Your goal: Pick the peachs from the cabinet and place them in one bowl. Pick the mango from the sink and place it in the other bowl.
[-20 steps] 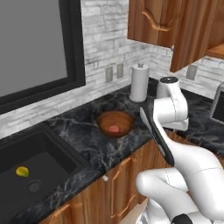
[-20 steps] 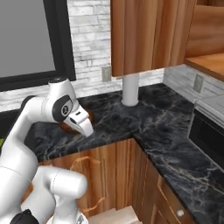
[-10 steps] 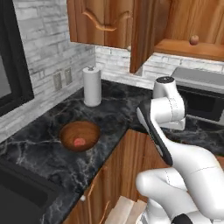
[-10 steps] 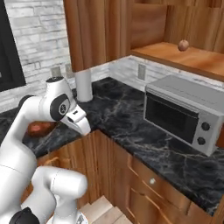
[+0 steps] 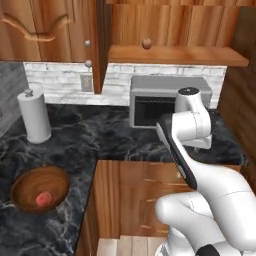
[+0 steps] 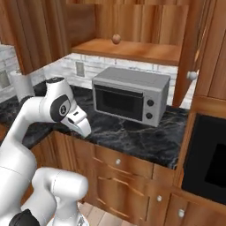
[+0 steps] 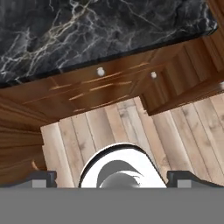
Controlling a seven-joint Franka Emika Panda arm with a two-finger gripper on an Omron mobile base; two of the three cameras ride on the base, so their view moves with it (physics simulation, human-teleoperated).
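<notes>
Peach (image 5: 146, 43) on cabinet shelf (image 5: 177, 55) above microwave (image 5: 165, 99); second peach (image 5: 44, 198) in wooden bowl (image 5: 40, 188), left on counter (image 5: 75, 140).

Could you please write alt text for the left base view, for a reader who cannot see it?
A peach sits on the open cabinet shelf above a grey microwave. Another peach lies in the wooden bowl on the black counter.

No text, label, brand, number or sign can be read anywhere in these views. The microwave (image 6: 131, 96) at the back of the counter (image 6: 132, 134) has two round knobs on its front, but no legible markings show beside them.
</notes>
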